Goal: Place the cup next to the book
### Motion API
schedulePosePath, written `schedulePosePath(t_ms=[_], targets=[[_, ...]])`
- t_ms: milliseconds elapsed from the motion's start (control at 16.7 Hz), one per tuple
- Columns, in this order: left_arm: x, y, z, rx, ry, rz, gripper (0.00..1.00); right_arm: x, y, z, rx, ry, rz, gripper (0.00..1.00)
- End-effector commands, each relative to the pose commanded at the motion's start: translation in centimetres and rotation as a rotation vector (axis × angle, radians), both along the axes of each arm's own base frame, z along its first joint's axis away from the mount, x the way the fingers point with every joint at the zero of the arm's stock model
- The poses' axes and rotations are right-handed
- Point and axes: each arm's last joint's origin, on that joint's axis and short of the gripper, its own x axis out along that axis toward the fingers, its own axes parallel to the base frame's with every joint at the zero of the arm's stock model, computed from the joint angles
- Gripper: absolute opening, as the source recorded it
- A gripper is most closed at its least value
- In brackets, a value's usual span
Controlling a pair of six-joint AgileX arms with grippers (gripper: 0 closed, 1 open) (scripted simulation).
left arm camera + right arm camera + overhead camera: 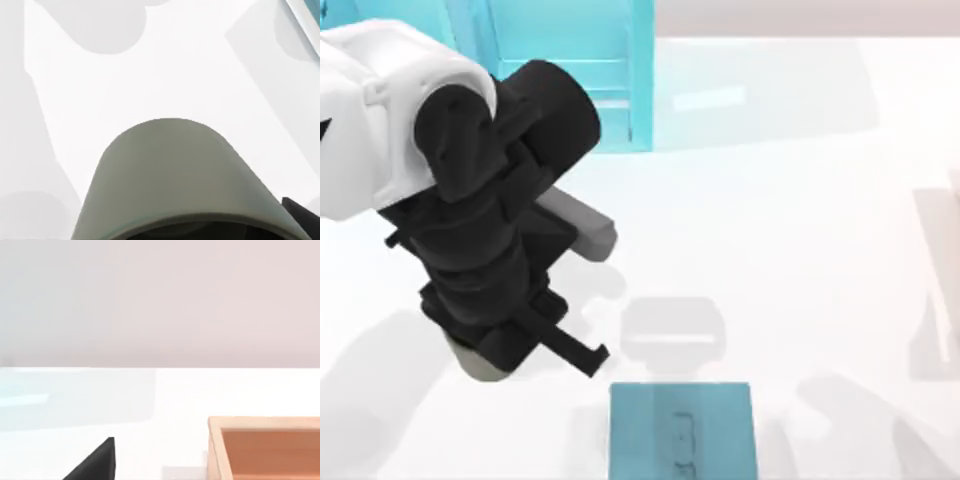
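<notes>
The olive-grey cup (480, 364) peeks out from under my left gripper (525, 358), which hangs above the table's front left and is shut on it. In the left wrist view the cup (170, 175) looms close, rim toward the camera, with a dark fingertip (304, 216) at its side. The flat teal book (682, 432) lies at the front edge, to the right of the gripper and apart from the cup; its teal edge (306, 16) shows in a corner of the left wrist view. A dark finger (95, 464) of my right gripper shows in the right wrist view.
A large teal shelf unit (570, 70) stands at the back left. A wooden box (265, 445) sits close to the right gripper. Bare white table (800, 230) spreads between the shelf and the book.
</notes>
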Motion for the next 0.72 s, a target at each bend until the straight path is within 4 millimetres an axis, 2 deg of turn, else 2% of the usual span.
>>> schedulePosePath(t_ms=[180, 420, 720], targets=[[-1.9, -1.8, 0.0, 0.002, 0.026, 0.221, 0.00, 0.0, 0.0, 0.0, 0.000, 0.000, 0.000, 1.00], [-4.0, -3.2, 0.2, -0.031, 0.035, 0.460, 0.00, 0.0, 0.0, 0.0, 0.000, 0.000, 0.000, 1.00], [-5.1, -3.8, 0.3, -0.050, 0.025, 0.628, 0.00, 0.0, 0.0, 0.0, 0.000, 0.000, 0.000, 1.00]])
